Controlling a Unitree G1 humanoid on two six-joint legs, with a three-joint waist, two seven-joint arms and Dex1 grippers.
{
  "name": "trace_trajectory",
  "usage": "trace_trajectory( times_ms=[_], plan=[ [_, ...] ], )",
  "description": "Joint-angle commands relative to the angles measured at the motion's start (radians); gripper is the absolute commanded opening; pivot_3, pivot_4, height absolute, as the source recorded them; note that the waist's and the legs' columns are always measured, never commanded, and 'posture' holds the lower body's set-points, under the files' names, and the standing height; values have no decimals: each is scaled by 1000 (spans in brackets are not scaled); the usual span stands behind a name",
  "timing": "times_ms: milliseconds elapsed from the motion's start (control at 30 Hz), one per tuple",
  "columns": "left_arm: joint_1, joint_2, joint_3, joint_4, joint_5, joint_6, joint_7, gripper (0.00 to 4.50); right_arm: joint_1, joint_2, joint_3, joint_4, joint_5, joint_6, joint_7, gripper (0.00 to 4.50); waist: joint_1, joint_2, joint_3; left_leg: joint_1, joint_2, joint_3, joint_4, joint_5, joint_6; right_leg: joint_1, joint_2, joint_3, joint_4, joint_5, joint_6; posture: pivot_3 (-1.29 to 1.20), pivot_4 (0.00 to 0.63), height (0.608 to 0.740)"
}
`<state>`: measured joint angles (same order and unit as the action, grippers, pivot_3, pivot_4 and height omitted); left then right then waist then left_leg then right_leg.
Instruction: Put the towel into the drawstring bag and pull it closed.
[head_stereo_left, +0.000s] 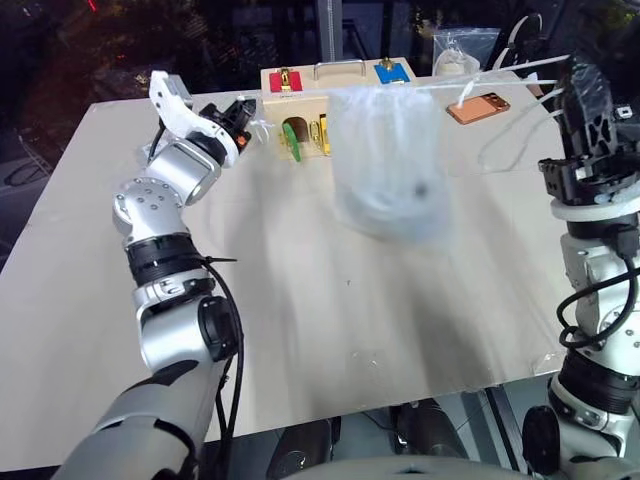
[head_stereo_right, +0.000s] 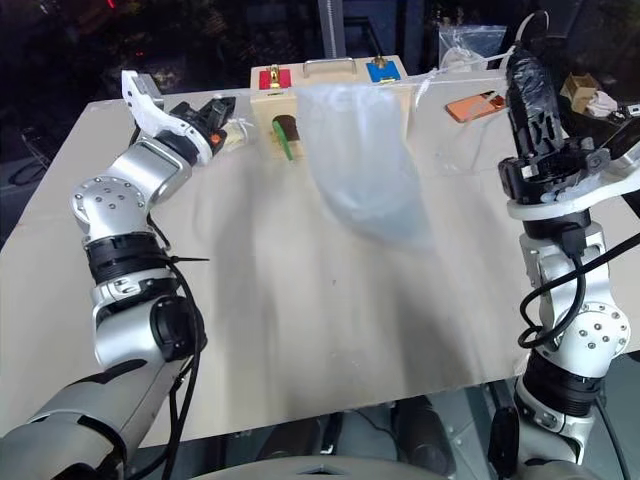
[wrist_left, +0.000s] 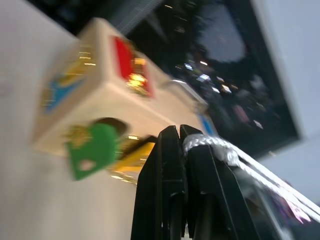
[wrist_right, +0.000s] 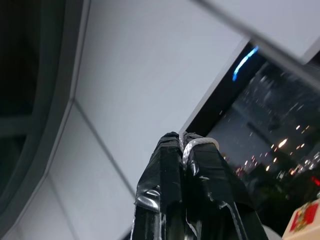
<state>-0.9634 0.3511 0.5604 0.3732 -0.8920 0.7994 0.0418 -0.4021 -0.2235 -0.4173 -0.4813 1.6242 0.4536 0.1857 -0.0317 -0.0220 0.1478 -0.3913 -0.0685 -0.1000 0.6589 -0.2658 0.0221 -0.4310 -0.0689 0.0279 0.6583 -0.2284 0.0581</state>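
Both grippers, left (head_stereo_left: 243, 112) and right (head_stereo_right: 524, 62), are pinching white cord, hanging the drawstring bag (head_stereo_left: 390, 165) above the table (head_stereo_left: 330, 330), a bluish lump, possibly the towel (head_stereo_left: 395, 205), inside.

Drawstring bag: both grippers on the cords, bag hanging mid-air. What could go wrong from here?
1. The cord sits near the fingertips of the left gripper and right gripper; harder pulling could slip it out and drop the drawstring bag.
2. The bag hangs just in front of the wooden latch box; a swing might snag it on the latches.
3. A dark lump, probably the towel, weighs down the bottom; uneven pulling may tilt the bag.
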Motion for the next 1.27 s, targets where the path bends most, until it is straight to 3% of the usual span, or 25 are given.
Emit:
trace_trajectory(
  times_ms=[33, 233, 333, 400, 533, 600, 667, 833, 900, 933, 967, 1000, 1133, 1267],
  plan=[
    [32, 52, 92, -6, 50, -114, 90, 0, -32, -38, -178, -2, 92, -128, 13, 40, 0, 0, 0, 0, 0, 0, 0, 0, 0, 0, 0, 0, 0, 0, 0, 0, 150, 740],
    [76, 100, 29, -136, -79, 29, -94, 0, 12, -251, -99, 55, 25, 40, 64, 40, -2, 0, 0, -1, 0, 0, 0, 0, 0, 0, 0, 0, -1, 0, 0, 0, 150, 740],
    [257, 175, -161, -374, -77, 132, -305, 0, 102, -431, 67, 24, -188, 192, 144, 40, -11, 1, 0, 1, 0, 3, -2, 0, 0, 0, 1, 2, 0, 0, 0, 0, 150, 740],
    [410, 194, -276, -535, -79, 156, -401, 0, 182, -555, 231, -1, -407, 245, 210, 40, -9, 1, -1, 2, 1, 5, -6, 0, 0, 0, 1, 5, -1, 0, 0, 0, 150, 740],
    [658, 243, -539, -611, 265, -171, -547, 0, 306, -655, 493, 19, -816, 161, 274, 40, 14, 0, -1, 8, 2, 9, -6, -1, 1, 5, 1, 7, -3, -1, 0, 0, 150, 740],
    [719, 244, -567, -586, 291, -269, -671, 0, 329, -645, 570, 65, -986, 99, 253, 40, 20, 0, -1, 9, 2, 10, -6, -1, 1, 6, 1, 7, -3, 0, 0, 0, 150, 740],
    [758, 221, -551, -548, 298, -330, -718, 564, 376, -626, 596, 74, -1087, 43, 253, 669, 24, 0, -1, 9, 2, 11, -5, -1, 2, 6, 1, 9, -4, 0, 0, 0, 150, 740],
    [907, 317, -500, -558, 351, -436, -864, 2638, 587, -634, 428, -53, -1092, -12, 299, 2761, 30, 2, -1, 12, 3, 7, -5, -4, 8, 14, 1, 6, -11, 0, 0, 0, 150, 740],
    [977, 365, -436, -570, 351, -476, -915, 3309, 715, -642, 284, -121, -1088, -36, 334, 3399, 31, 2, -1, 11, 3, 5, -5, -4, 8, 14, 1, 6, -13, 0, 0, 0, 150, 740],
    [1009, 382, -397, -573, 346, -491, -932, 3844, 779, -630, 201, -158, -1092, -62, 348, 3961, 35, 2, -1, 11, 3, 5, -5, -4, 7, 14, 1, 6, -14, 0, 0, 0, 150, 740],
    [1030, 392, -371, -574, 343, -501, -943, 4049, 820, -619, 146, -183, -1095, -79, 358, 4192, 37, 3, -1, 10, 3, 5, -5, -4, 7, 14, 0, 5, -15, 0, 0, 0, 150, 740],
    [1043, 395, -353, -576, 339, -506, -948, 4282, 851, -605, 105, -203, -1078, -87, 375, 4360, 39, 3, 0, 10, 3, 5, -6, -4, 7, 14, 0, 4, -16, 0, 0, 0, 150, 740],
    [1148, 412, -235, -673, 278, -455, -956, 4282, 962, -530, -78, -265, -1030, -83, 391, 4360, 46, 3, 0, 12, 3, 3, -6, -8, 12, 18, -1, 1, -18, 0, 0, 0, 150, 740],
    [1158, 383, -195, -713, 251, -414, -902, 4282, 969, -502, -97, -262, -1071, -81, 394, 4360, 46, 3, 0, 12, 3, 2, -5, -8, 12, 19, -1, 0, -18, -1, 0, 0, 150, 740]
  ],
)
